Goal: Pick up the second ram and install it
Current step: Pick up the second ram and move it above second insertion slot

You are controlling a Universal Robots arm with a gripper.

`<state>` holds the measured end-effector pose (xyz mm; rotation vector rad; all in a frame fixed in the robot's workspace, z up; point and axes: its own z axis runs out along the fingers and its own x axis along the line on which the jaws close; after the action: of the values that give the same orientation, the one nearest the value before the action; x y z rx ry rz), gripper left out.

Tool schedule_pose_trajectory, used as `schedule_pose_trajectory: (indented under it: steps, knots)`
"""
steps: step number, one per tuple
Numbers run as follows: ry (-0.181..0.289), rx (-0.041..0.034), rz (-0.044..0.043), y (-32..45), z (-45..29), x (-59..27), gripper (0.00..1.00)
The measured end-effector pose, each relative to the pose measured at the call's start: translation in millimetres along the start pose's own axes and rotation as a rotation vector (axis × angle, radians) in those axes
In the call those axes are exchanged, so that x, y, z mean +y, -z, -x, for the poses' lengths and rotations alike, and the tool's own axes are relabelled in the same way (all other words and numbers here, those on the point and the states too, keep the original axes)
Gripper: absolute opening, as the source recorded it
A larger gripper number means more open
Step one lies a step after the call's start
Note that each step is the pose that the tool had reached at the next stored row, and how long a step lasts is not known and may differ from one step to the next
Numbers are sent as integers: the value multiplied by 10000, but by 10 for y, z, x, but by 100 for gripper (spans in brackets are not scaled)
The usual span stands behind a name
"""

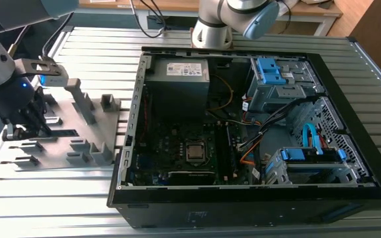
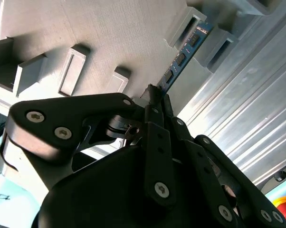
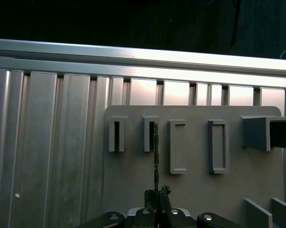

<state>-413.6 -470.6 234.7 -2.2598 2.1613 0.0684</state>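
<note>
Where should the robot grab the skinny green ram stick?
Pinch its two flat faces at the upper edge, coming down from above. The ram is held on edge above the tray, its far end free of the blocks. The tool is there.

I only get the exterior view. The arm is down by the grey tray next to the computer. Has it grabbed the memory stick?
Observer: Yes. In the second wrist view the gripper is shut on one end of the second ram.
Operator: Is it out of the tray?
Observer: Yes. Its other end is in the air above two upright blocks of the grey holder tray.
Operator: Is it lying flat?
Observer: No. In the first wrist view it stands on its edge, a thin line running from the gripper over the blocks.
</note>
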Motion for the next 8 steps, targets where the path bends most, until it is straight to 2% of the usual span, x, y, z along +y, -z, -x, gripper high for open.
schedule_pose_trajectory:
  steps: [8]
  knots:
    - [0, 0, 1, 92, 4, 2, 14]
